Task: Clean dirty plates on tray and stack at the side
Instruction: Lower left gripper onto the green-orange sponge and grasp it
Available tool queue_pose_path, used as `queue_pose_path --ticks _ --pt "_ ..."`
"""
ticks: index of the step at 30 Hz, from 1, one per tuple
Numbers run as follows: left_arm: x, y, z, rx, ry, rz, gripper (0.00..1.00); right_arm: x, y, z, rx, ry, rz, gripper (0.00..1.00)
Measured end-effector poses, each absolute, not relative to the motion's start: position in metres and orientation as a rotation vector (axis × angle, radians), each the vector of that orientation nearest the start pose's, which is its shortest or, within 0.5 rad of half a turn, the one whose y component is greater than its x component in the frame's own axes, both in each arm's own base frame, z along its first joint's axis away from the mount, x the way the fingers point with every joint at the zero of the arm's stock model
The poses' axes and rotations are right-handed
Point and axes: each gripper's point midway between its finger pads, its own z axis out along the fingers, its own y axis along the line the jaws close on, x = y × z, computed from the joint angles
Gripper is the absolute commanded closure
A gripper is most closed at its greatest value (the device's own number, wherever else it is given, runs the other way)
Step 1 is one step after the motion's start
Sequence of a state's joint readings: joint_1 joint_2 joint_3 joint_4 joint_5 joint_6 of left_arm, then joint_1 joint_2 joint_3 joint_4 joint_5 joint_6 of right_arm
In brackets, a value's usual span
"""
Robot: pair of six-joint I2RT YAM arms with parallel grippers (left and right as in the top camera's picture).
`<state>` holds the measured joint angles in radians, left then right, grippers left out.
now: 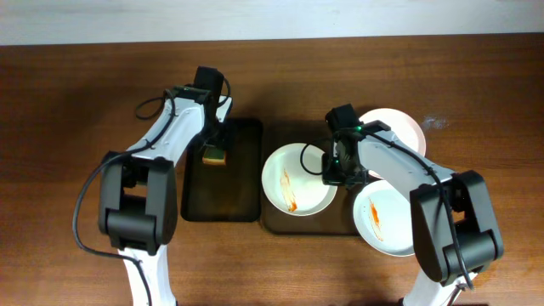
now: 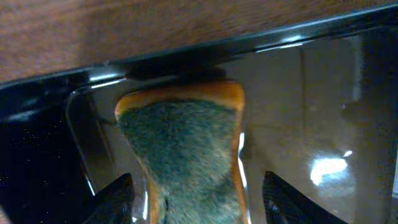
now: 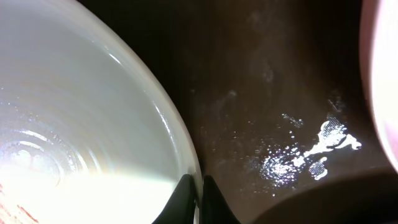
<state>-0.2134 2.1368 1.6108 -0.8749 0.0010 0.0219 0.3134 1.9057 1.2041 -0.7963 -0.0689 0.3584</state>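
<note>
One white plate lies on the dark brown tray [image 1: 338, 218], and two more lie at its right edge. The left plate [image 1: 297, 178] and the front right plate [image 1: 387, 217] carry orange-red sauce streaks. The back right plate [image 1: 398, 127] looks plain white. My right gripper [image 1: 334, 174] is shut on the right rim of the left plate; the right wrist view shows its fingers [image 3: 200, 186] pinching that rim [image 3: 81, 124] over the tray [image 3: 267, 93]. My left gripper [image 1: 214, 143] is open, its fingers [image 2: 198, 186] on either side of a sponge [image 2: 183, 155] without touching it.
The green-topped yellow sponge [image 1: 214, 155] lies at the back of a narrower black tray [image 1: 225, 200], left of the brown tray. The edge of another plate [image 3: 380, 74] shows at the right of the right wrist view. Bare wooden table [image 1: 68, 127] surrounds both trays.
</note>
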Motion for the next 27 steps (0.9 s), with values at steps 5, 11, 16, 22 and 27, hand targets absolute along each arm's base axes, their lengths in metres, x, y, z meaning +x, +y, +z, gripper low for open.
queue_pose_path --ticks 5,11,16,22,27 --pt "0.434 -0.092 0.021 0.324 2.961 -0.023 0.89 0.33 0.12 0.006 0.061 3.091 0.138 0.96" --pt "0.431 -0.089 0.01 0.321 2.99 0.001 1.0 0.33 0.12 0.006 0.06 3.091 0.138 0.96" --pt "0.43 -0.041 0.01 0.238 3.024 0.179 1.0 0.33 0.12 0.006 0.059 3.091 0.138 0.96" --pt "0.432 -0.021 0.01 0.366 3.014 0.249 1.0 0.33 0.12 0.006 0.059 3.09 0.138 0.96" --pt "0.428 -0.033 0.008 0.152 3.044 0.158 1.0 0.33 0.12 0.006 0.056 3.09 0.138 0.96"
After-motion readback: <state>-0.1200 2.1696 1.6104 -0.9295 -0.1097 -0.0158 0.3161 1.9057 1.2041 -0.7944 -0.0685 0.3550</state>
